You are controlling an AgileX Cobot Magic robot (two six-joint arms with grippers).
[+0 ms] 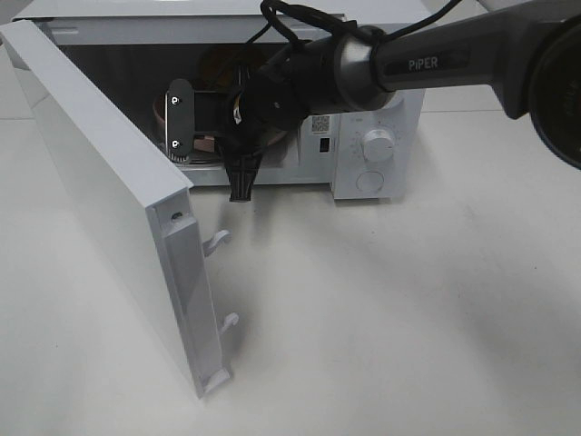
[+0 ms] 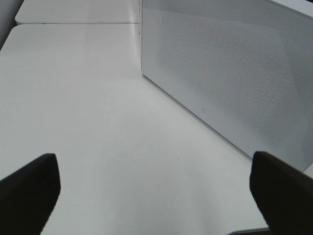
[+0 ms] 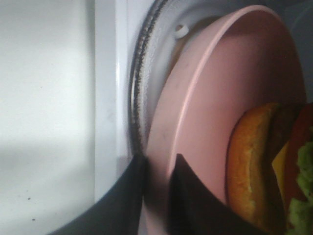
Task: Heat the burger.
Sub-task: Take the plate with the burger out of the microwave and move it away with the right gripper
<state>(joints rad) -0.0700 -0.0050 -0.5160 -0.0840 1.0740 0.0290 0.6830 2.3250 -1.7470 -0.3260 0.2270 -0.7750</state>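
Observation:
The burger (image 3: 254, 161) lies on a round pink plate (image 3: 210, 98) inside the open microwave (image 1: 377, 145); its golden bun, lettuce, tomato and cheese show in the right wrist view. My right gripper (image 3: 156, 181) is shut on the plate's rim, one finger on each face of the edge. In the exterior high view the right arm reaches into the oven cavity, where the right gripper (image 1: 204, 136) meets the plate (image 1: 207, 143); the burger (image 1: 221, 62) is mostly hidden behind the wrist. My left gripper (image 2: 156, 196) is open and empty over the table, outside the door.
The microwave door (image 1: 100, 182) swings wide open toward the front left, latch hooks facing the table's middle. Its perforated outer face (image 2: 230, 73) fills the upper right of the left wrist view. A dial panel sits at the oven's right. White table (image 1: 381, 318) spreads in front.

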